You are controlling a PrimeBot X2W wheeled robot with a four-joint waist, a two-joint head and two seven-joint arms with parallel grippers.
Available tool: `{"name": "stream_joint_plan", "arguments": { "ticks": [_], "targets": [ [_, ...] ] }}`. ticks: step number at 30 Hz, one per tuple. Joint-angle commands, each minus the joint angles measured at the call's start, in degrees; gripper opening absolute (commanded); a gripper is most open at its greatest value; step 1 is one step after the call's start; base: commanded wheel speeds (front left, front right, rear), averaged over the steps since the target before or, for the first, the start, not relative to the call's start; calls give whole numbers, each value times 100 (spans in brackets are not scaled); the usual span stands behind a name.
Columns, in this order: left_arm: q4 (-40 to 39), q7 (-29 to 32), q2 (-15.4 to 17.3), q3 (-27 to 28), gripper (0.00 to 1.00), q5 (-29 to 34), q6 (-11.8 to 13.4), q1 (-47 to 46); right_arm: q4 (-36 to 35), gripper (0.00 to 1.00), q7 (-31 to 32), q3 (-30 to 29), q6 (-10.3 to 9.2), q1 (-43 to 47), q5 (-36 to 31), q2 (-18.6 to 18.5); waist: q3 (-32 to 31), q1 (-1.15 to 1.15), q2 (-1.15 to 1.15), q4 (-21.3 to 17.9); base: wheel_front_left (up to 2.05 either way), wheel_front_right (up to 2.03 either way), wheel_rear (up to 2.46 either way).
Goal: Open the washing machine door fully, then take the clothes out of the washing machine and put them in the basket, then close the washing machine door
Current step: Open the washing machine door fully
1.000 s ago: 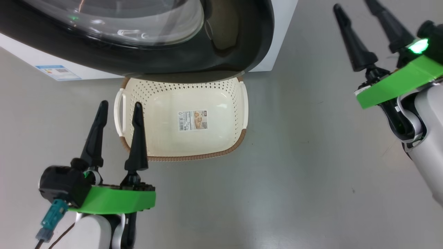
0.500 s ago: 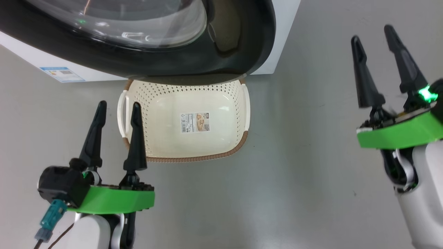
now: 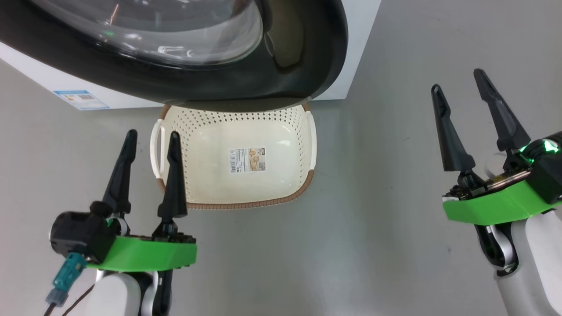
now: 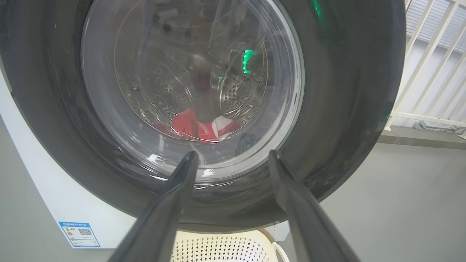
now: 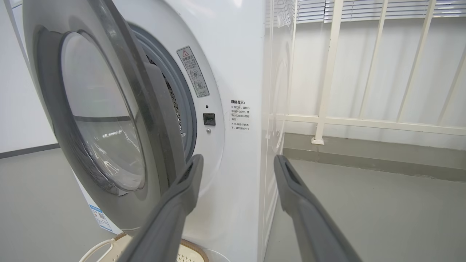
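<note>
In the head view, the left end effector [image 3: 153, 133] stands at 8 o'clock, above the grey floor [image 3: 373, 219]. Its two dark fingers are spread apart and hold nothing. One finger crosses in front of the left side of the basket [image 3: 246, 204], but I cannot tell if it touches it. The right end effector [image 3: 456, 80] is at 3 o'clock, well apart from the basket. Its fingers are also spread, with nothing between them.

The basket sits on the floor at the centre of this view, with only a sticker [image 3: 247, 159] on its bottom. Its far edge is hidden under the washing machine door [image 3: 303, 66], which fills the view from 10 to 12 o'clock with its glossy black rim and glass bowl. Behind the door is the washing machine [image 3: 358, 39], and a small blue label [image 3: 81, 99] is on its lower corner at 9 o'clock.

In the left wrist view, the clothes [image 4: 204, 127] are seen through the glass. They are a red heap with a white part, lying at the bottom of the perforated drum [image 4: 233, 98].

In the right wrist view, the door is at 9 o'clock and stands partly open, tilted away from the white front. The gap shows the grey rubber ring [image 5: 187, 109]. A white railing [image 5: 364, 122] runs along the wall at 3 o'clock.
</note>
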Motion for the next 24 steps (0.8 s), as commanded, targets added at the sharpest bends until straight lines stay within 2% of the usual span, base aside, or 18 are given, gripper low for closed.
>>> {"name": "stream_joint_plan", "arguments": {
  "ticks": [1,24],
  "targets": [
    [-107,-51,101,176,100,24,-20,100,-154,100,-36,71,37,142,-47,45,-10,0,0,-7,0,0,0],
    [-4,-51,101,198,100,55,-41,164,-76,100,-36,111,37,322,-88,94,-175,0,0,-33,0,0,0]
  ]
}}
